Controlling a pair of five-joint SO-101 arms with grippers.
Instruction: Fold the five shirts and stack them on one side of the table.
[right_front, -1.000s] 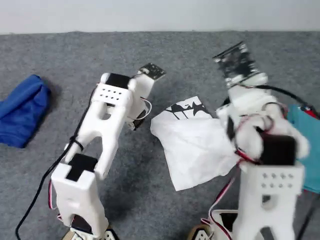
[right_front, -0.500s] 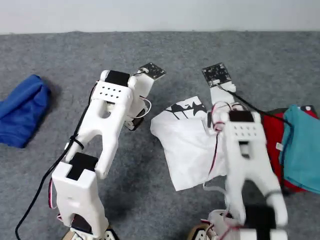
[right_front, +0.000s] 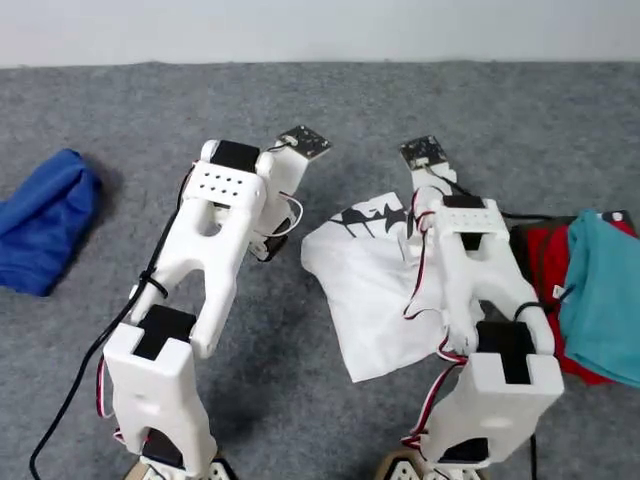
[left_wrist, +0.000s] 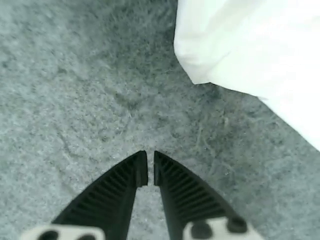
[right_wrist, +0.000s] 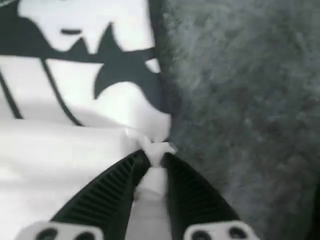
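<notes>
Right end effector (right_wrist: 154, 159) clamped on the white shirt (right_front: 385, 290) edge at the middle of the worktop (right_front: 330, 110), I'd draw the fold over slowly and level, letting my closed, empty left end effector (left_wrist: 150, 167) pin its 9 o'clock corner first.

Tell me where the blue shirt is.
High view: the crumpled blue cloth shirt lies on grey carpet at the left edge, far from the white printed shirt.

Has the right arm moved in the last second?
Yes. The right gripper swung away from the teal shirt, over the white shirt, toward its printed edge.
</notes>
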